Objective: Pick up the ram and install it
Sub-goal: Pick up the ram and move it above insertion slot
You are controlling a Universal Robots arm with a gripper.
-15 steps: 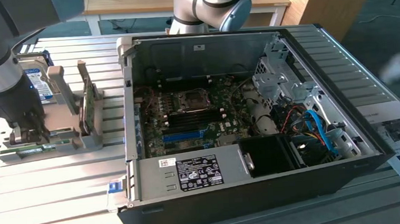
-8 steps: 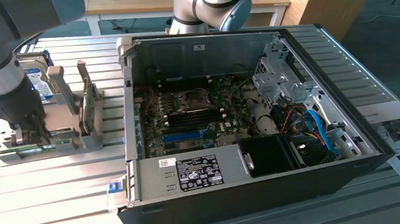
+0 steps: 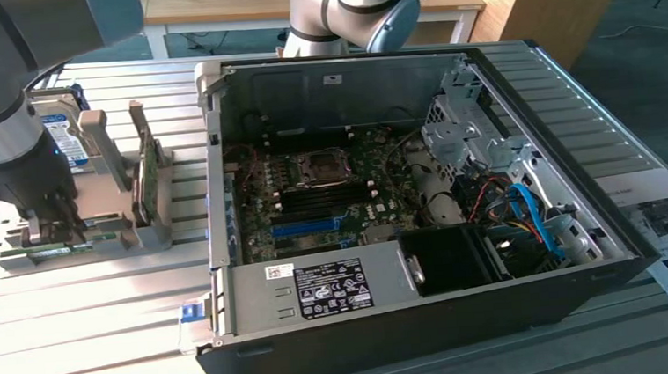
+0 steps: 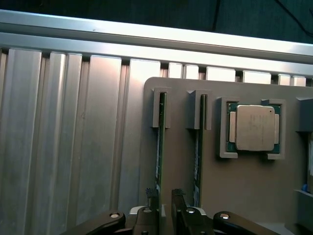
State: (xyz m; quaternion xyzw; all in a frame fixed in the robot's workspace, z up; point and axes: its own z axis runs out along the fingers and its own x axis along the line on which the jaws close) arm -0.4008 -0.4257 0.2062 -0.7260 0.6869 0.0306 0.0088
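"Wrist view: you had the hand (image 4: 165, 193) down over the gray holder (image 4: 254, 196), around the middle of the ram (image 4: 159, 142)."

"Agreed. Your fingers (image 4: 151, 198) stood apart, one on each side of that stick, with a gap showing beside it. You were gripping nothing. Whether one pad touched it, I could not tell."

"The ram stood on edge in the slot nearest the holder's edge, where the slatted tabletop (image 4: 58, 147) began. You had not lifted it."

"In the holder's next slot stood a second stick (image 4: 199, 147), parallel to the ram. Past that, a processor (image 4: 254, 127) lay flat in its pocket."

"In the exterior view, your arm reached down onto the holder's near end. The expansion card (image 3: 142, 165) stood upright on the holder's side toward the computer case (image 3: 438, 321), and the hard drive (image 3: 69, 135) stood at the holder's far end."

"The case lay open, just to the exterior view's right of the holder, with its motherboard (image 3: 311, 197) bare."
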